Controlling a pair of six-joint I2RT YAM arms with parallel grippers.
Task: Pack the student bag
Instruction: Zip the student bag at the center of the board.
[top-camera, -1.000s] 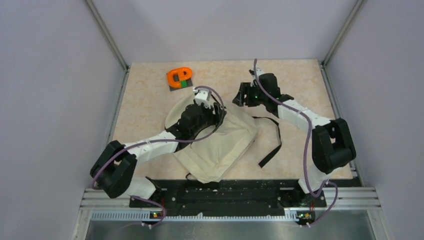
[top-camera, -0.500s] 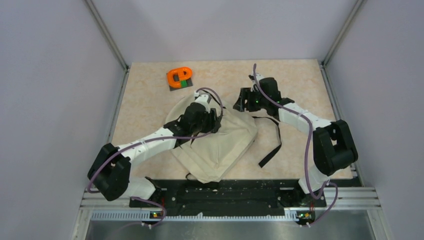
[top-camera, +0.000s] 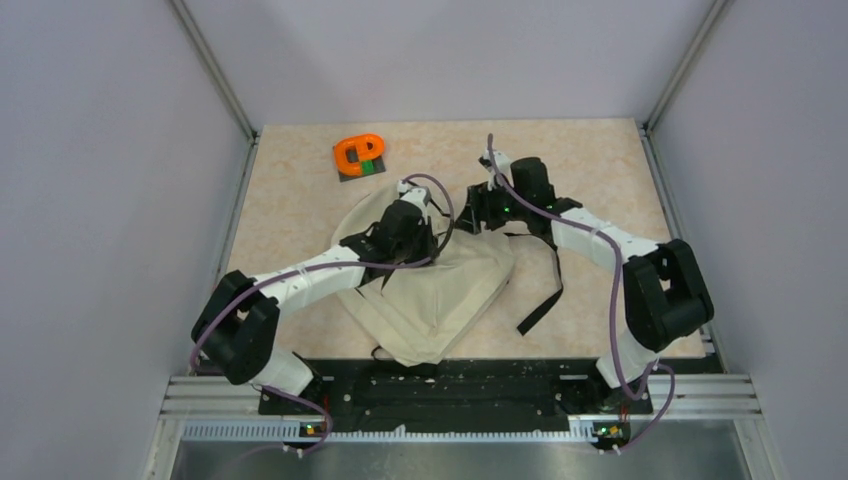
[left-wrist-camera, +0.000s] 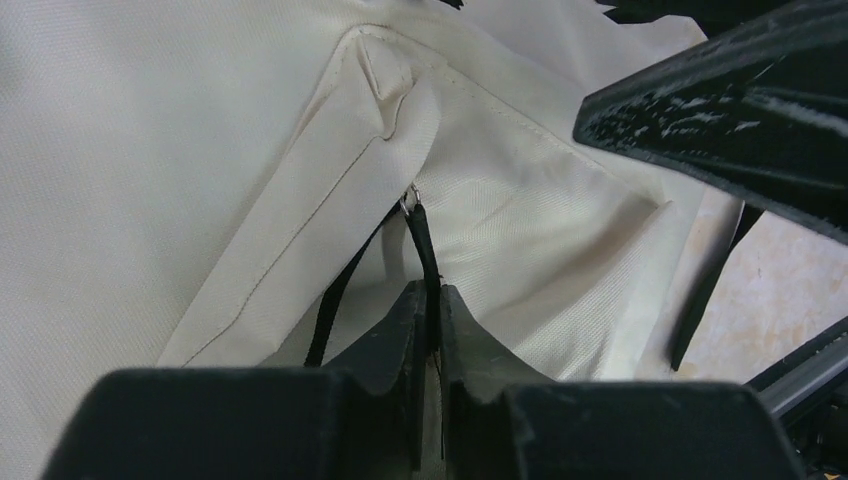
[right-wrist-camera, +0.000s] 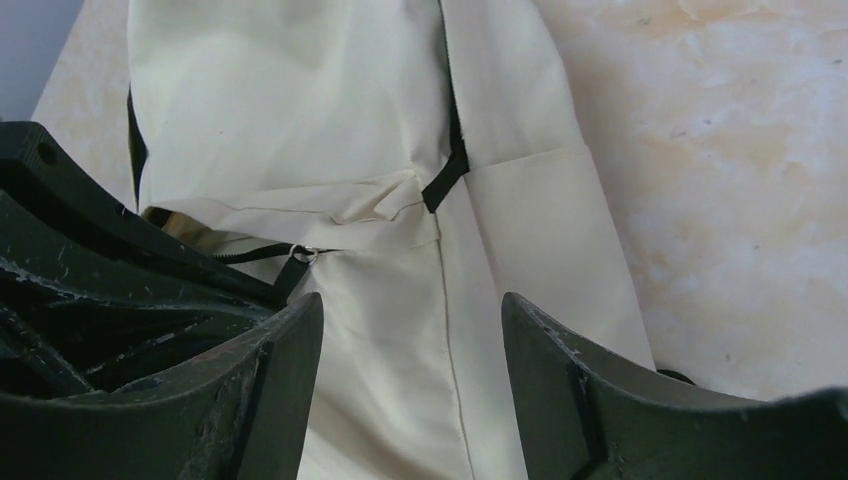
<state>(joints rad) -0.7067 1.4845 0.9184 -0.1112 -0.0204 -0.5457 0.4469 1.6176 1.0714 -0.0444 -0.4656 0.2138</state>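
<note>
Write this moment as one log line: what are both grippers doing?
task: pack student bag | left gripper: shut on zipper pull | right gripper: open over bag | orange item: on table, outside bag

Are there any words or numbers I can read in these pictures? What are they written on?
No words, numbers or signs can be read in any view.
student bag: plain beige fabric, no label or logo showing.
zipper pull: plain black, no writing.
orange object: too small to tell whether anything is printed on it.
table: only a marbled pattern, no text.
</note>
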